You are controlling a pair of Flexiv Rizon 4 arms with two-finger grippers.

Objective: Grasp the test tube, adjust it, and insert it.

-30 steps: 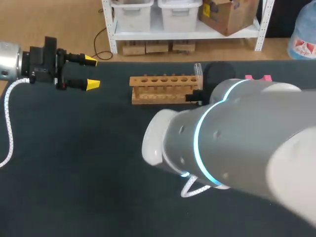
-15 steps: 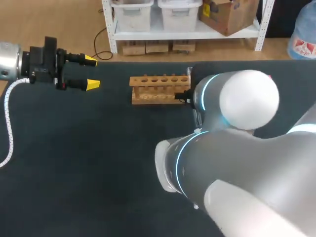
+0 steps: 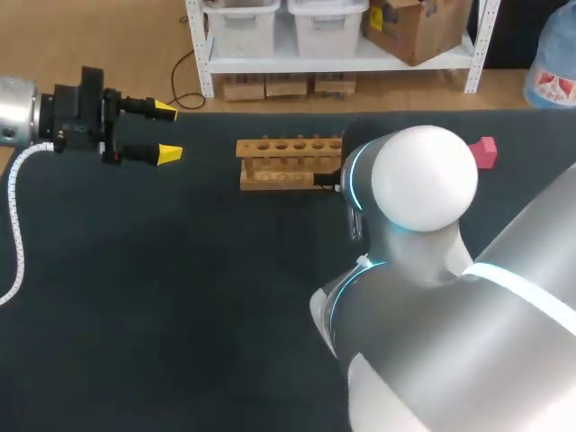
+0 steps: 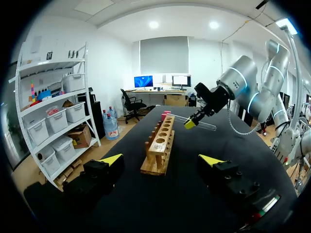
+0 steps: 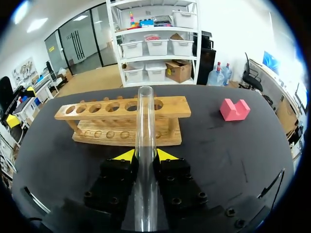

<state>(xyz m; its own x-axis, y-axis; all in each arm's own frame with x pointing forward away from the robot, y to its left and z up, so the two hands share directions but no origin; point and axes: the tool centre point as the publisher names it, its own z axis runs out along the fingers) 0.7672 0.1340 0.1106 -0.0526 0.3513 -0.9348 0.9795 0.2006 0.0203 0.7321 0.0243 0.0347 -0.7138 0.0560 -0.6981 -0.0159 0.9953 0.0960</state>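
Note:
A clear glass test tube (image 5: 144,141) sits between the yellow tips of my right gripper (image 5: 146,156), which is shut on it. The tube runs out along the fingers, and its open end points at the wooden rack (image 5: 124,110) just ahead. In the left wrist view the right gripper (image 4: 190,124) holds the tube (image 4: 204,124) nearly level above the table, beside the far end of the rack (image 4: 160,143). In the head view my right arm's own wrist hides that gripper. My left gripper (image 3: 166,132) hangs open at the table's far left, well away from the rack (image 3: 288,162).
A pink notched block (image 3: 483,151) lies on the dark table to the right of the rack, also visible as the pink block (image 5: 234,109) in the right wrist view. My right arm (image 3: 423,270) fills the front right of the head view.
My right arm has swung round, its wrist now standing upright, and the pink block has come into sight. Its wrist has shifted left toward the rack's right end. The left arm has not moved.

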